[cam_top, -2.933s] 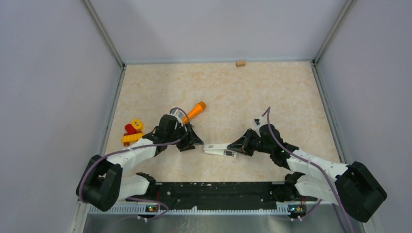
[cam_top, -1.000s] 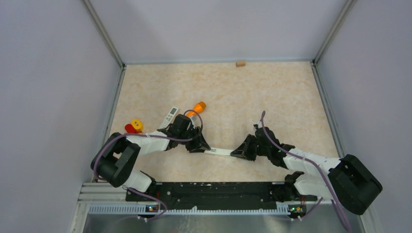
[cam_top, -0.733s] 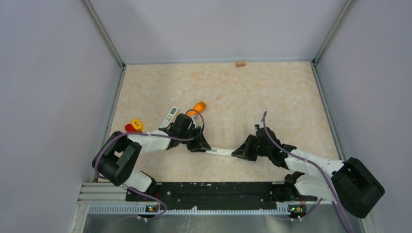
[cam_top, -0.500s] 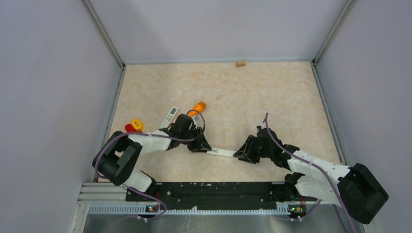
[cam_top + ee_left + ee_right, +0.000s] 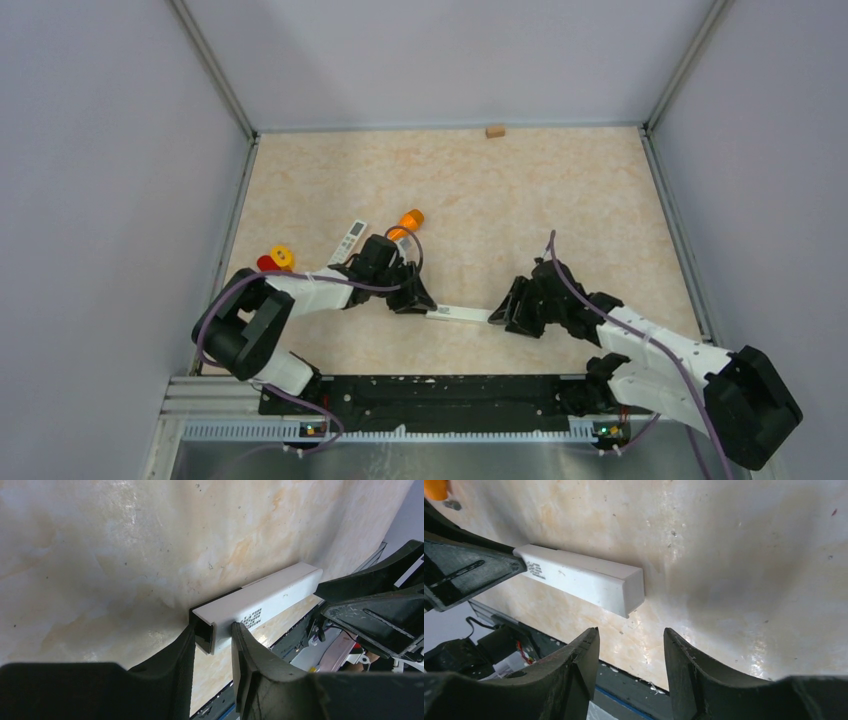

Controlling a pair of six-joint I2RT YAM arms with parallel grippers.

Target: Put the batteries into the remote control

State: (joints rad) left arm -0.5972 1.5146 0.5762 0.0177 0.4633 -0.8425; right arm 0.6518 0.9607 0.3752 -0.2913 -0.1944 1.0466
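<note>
The remote control (image 5: 458, 314) is a long white bar lying on the table between the two arms. My left gripper (image 5: 420, 303) is shut on its left end. In the left wrist view the fingers (image 5: 214, 635) pinch the bar (image 5: 260, 602) at an open, dark hollow end, with a printed code patch on its side. My right gripper (image 5: 503, 311) stands open just off the right end. In the right wrist view the bar (image 5: 584, 577) lies ahead of the spread jaws (image 5: 631, 635), untouched. No batteries show in any view.
An orange torch-like tube (image 5: 406, 222) and a small white keypad remote (image 5: 350, 238) lie just behind the left gripper. A red and yellow toy (image 5: 275, 261) sits at the left wall. A small wooden block (image 5: 494, 130) rests at the far edge.
My right gripper has opened, let go of the remote control's right end and drawn back a little to the right. The left gripper has moved right and closed on the left end.
</note>
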